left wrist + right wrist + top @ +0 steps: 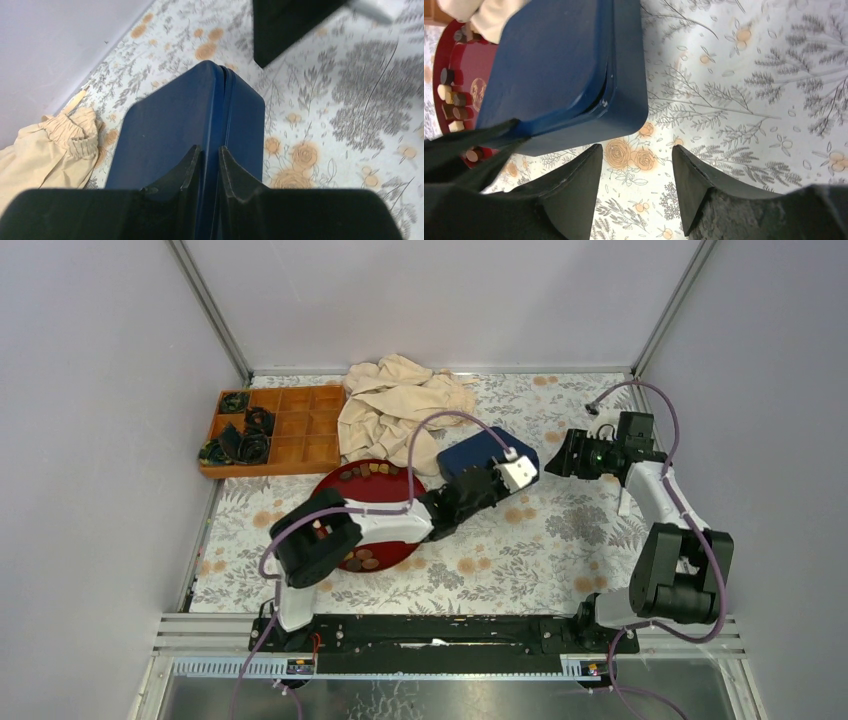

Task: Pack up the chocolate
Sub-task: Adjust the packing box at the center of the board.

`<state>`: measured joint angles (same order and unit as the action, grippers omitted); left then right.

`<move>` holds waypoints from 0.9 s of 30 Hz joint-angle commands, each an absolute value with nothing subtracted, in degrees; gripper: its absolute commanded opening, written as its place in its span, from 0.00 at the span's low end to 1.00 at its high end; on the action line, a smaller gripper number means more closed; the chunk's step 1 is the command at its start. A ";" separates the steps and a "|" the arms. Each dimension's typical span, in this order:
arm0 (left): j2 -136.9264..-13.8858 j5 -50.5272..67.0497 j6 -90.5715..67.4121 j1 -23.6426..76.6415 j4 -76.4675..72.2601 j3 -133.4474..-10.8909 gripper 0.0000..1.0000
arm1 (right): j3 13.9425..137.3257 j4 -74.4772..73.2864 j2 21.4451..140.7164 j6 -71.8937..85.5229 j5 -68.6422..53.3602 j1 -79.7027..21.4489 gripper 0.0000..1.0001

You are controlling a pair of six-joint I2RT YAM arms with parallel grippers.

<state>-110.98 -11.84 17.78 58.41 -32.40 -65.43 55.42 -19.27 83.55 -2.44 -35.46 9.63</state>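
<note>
The chocolate (365,471) lies as small dark brown, light brown and cream pieces on a red plate (385,487); several more pieces (360,562) show below my left forearm. It also shows in the right wrist view (454,102) on the plate (476,70). A dark blue box (485,452) lies right of the plate. My left gripper (465,482) is shut on the box's lid edge (180,115), fingers (192,167) either side of the rim. The lid looks slightly lifted (554,65). My right gripper (553,462) is open and empty (636,150), just right of the box.
A wooden compartment tray (290,430) with black items stands at the back left. A crumpled beige cloth (400,400) lies behind the plate and box, also seen in the left wrist view (50,145). Walls close in on the left, back and right.
</note>
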 commanded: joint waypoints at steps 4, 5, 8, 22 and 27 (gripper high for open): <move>-105.07 -6.94 7.97 55.77 -35.93 -63.83 0.13 | 49.98 -8.15 76.21 -6.33 -45.41 9.84 0.62; -104.99 -6.86 7.87 55.56 -36.22 -63.28 0.13 | 49.81 -7.16 76.35 -5.28 -45.85 9.84 0.62; -105.11 -6.32 7.82 55.28 -36.81 -62.29 0.12 | 50.64 -5.65 78.07 -1.22 -47.00 9.84 0.60; -105.85 -4.48 7.57 55.01 -38.95 -59.74 0.14 | 51.93 -8.34 86.25 10.49 -47.66 11.21 0.48; -101.26 2.19 -8.20 48.19 -32.13 -58.89 0.44 | 48.97 -6.24 91.84 16.77 -60.99 13.26 0.54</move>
